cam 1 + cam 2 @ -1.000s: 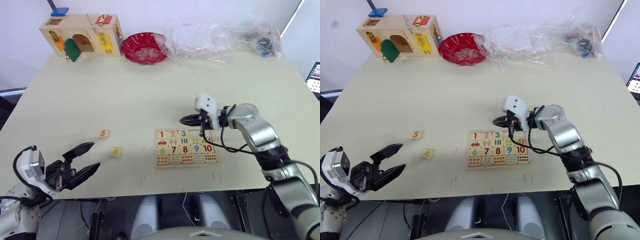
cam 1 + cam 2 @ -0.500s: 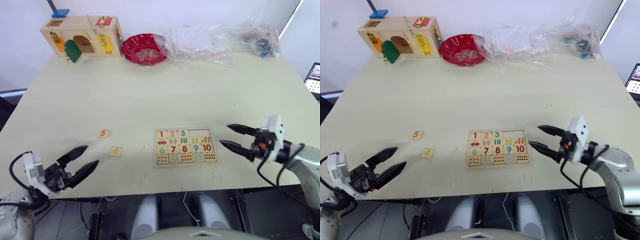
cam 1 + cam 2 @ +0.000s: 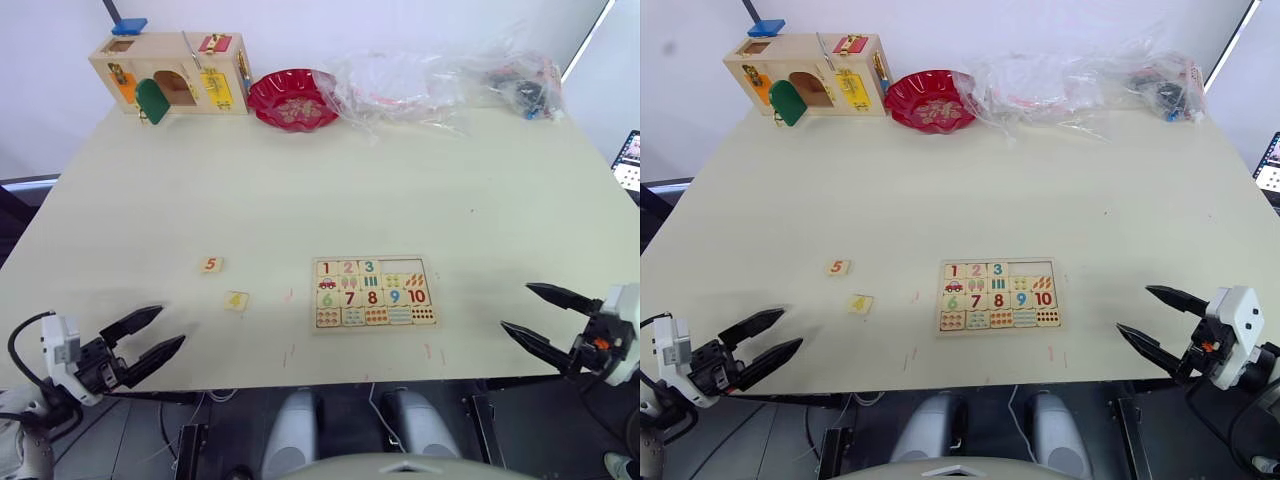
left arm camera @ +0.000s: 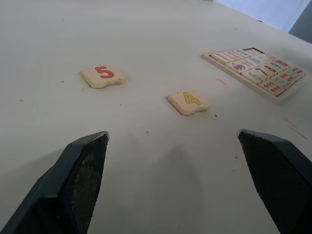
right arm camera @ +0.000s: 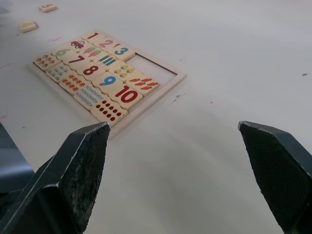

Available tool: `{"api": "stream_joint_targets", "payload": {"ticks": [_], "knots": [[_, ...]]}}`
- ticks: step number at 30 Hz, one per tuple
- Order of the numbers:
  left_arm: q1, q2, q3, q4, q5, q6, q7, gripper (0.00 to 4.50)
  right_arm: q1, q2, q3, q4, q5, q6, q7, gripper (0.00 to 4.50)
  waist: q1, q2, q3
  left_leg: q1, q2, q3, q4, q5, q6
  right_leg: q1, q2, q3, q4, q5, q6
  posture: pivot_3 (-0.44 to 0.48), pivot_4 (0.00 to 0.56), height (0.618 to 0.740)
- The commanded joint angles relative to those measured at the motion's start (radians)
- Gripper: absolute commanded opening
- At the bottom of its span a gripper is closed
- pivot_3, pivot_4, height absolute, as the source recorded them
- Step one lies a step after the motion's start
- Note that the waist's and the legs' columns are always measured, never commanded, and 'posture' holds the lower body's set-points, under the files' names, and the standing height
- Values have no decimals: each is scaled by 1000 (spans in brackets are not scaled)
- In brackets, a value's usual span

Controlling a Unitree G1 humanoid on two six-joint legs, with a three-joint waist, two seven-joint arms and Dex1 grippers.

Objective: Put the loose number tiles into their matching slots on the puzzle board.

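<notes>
The puzzle board lies on the table's front half, right of centre. Tiles 1, 2 and 3 sit in its top row, and the two slots beside the 3 are bare wood. Left of the board lie two loose number tiles, the 5 and the 4. My left gripper hangs open at the front left edge, short of the 4. My right gripper is open and empty at the front right edge, apart from the board.
A wooden latch box with coloured doors, a red bowl and crumpled clear plastic bags stand along the far edge. Both grippers hover over the table's front edge.
My right gripper has opened and drawn back from the board's top row to the front right edge. My left gripper has pulled back a little toward the front left corner.
</notes>
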Motion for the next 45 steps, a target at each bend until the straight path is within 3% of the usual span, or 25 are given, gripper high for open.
{"api": "stream_joint_targets", "payload": {"ticks": [1, 6, 11, 16, 23, 27, 34, 43, 45], "knots": [[-12, 23, 9, -13, -3, -8, -24, 4500, -19, -5, -8, -11, 29, -26, -14, 4399, 0, 0, 0, 0, 0, 0, 0, 0, 0, 0, 0, 0, 0, 0, 0, 0, 150, 740], [-35, 61, -11, -109, -18, 101, 6, 4500, -97, -16, 43, -56, 101, 37, -54, 4399, -1, 0, 0, 0, 1, 0, 0, 0, 0, 0, 0, 0, 0, 0, 0, 0, 150, 740], [-107, 138, -63, -162, -20, 169, -71, 4500, -184, -58, 122, -108, 118, 60, -58, 4399, 2, 0, 0, 0, 1, 0, 0, 0, 0, 0, 0, 0, 0, 0, 0, 0, 150, 740], [-184, 197, -143, -261, 17, 210, -60, 4500, -256, -96, 154, -141, 180, 101, -58, 4399, 2, 0, 0, 0, -2, 0, 0, 0, 0, 0, 0, 0, 0, 2, 3, 0, 150, 740], [-350, 332, -350, -311, 149, 220, -145, 4500, -241, -80, 171, -180, 142, -3, -36, 4399, 4, 0, 0, -1, -2, -2, 0, 0, 0, 0, 2, -1, 0, 2, 3, 0, 150, 740], [-489, 351, -453, -256, 246, 158, -150, 4500, -220, -153, 170, -179, 212, 49, 51, 4399, 4, 1, 1, -1, -3, 0, 1, 0, 0, 0, 2, 1, 0, 2, 4, 0, 150, 740], [-696, 421, -658, -94, 332, 19, -160, 4500, -223, -167, 168, -192, 235, 56, 40, 4399, 1, 0, 1, -1, -2, -1, 0, 0, 0, 0, 4, 1, 1, 2, 4, 0, 150, 740], [-726, 446, -809, 15, 292, -113, -160, 4500, -133, -125, 166, -263, 212, 27, -19, 4399, 3, 0, 1, -2, -2, -1, 1, 0, 0, 0, 4, 2, 1, 2, 5, 0, 150, 740], [-731, 433, -814, 62, 295, -162, -160, 3697, -117, -113, 169, -270, 201, 19, -35, 4500, 3, 0, 1, -1, -2, -1, 1, 0, 0, 0, 4, 2, 1, 2, 5, 0, 150, 740]]}}
